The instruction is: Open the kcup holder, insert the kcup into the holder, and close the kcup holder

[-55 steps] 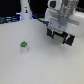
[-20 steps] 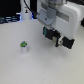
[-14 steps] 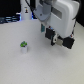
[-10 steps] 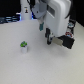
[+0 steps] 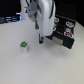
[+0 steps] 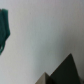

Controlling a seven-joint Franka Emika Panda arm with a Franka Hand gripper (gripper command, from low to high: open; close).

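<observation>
The kcup (image 5: 23, 46), a tiny white pod with a green top, stands upright on the white table toward the exterior view's left. The kcup holder (image 5: 65, 36) is the black box at the exterior view's right, with round pod slots (image 5: 65, 24) on top. My gripper (image 5: 39, 39) hangs from the white arm between the two, a short way from the kcup and not touching it. In the wrist view, a dark corner of the kcup holder shows beside bare table. A teal-green blur (image 6: 4, 27) sits at that picture's edge.
A dark band (image 5: 10, 20) runs along the back of the table at the exterior view's left. White tabletop (image 5: 40, 67) stretches in front of the kcup and the holder.
The arm and gripper have shifted toward the exterior view's left, away from the kcup holder and closer to the kcup. The kcup has not moved.
</observation>
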